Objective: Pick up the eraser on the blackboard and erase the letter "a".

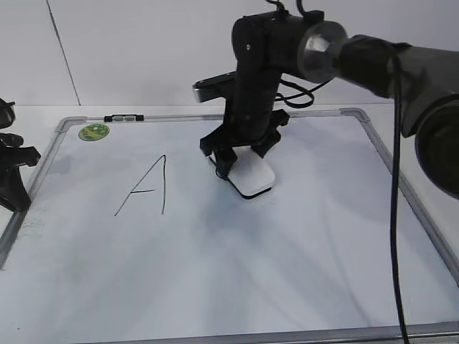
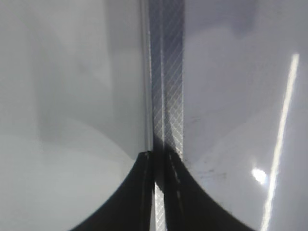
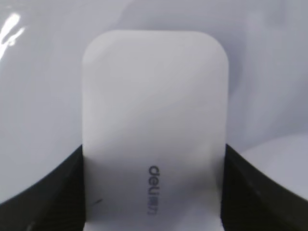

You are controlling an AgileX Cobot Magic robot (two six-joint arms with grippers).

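The white eraser (image 1: 254,178) with grey lettering (image 3: 154,187) sits at the middle of the blackboard (image 1: 287,272), a white board with a grey frame. My right gripper (image 1: 240,156) is shut on the eraser, one black finger on each long side (image 3: 154,192). I cannot tell whether the eraser touches the board. The letter "A" is in view; the arm and the eraser do not cover it. My left gripper (image 2: 159,192) is shut and empty over the board's left frame strip (image 2: 166,96), at the far left of the exterior view (image 1: 13,168).
A tall capital "A" (image 1: 147,188) is drawn left of the eraser. A round green sticker (image 1: 94,132) and a small black-and-clear clip (image 1: 123,117) sit at the board's far left corner. A cable (image 1: 393,215) hangs from the right arm.
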